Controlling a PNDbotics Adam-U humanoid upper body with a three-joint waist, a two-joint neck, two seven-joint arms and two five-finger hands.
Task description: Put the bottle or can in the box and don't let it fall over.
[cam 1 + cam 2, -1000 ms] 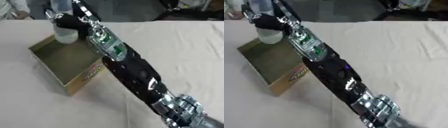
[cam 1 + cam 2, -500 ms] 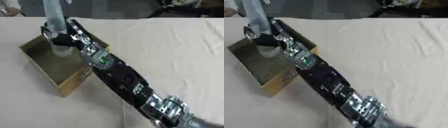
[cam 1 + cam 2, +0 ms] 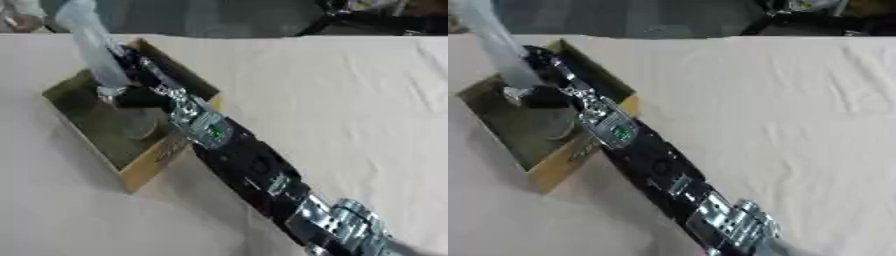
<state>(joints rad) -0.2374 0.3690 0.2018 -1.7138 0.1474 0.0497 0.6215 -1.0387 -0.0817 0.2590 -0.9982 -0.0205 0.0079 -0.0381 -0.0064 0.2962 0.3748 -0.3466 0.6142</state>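
A clear bottle [image 3: 98, 60] with a pale upper part is tilted inside the open cardboard box [image 3: 145, 169] at the upper left. Its see-through lower part is down near the box floor. My right arm runs in from the lower right corner, and its black right hand [image 3: 133, 94] is over the box with fingers curled round the bottle's middle. Motion blur hides whether the bottle's base touches the floor. My left hand shows in neither view.
The box lies askew on a beige cloth-covered table [image 3: 350, 100], which spreads wide to the right of the arm. Dark equipment [image 3: 367, 15] stands beyond the table's far edge.
The whole picture has shifted, so the camera moved. My right hand has brought the bottle from above the box down into it.
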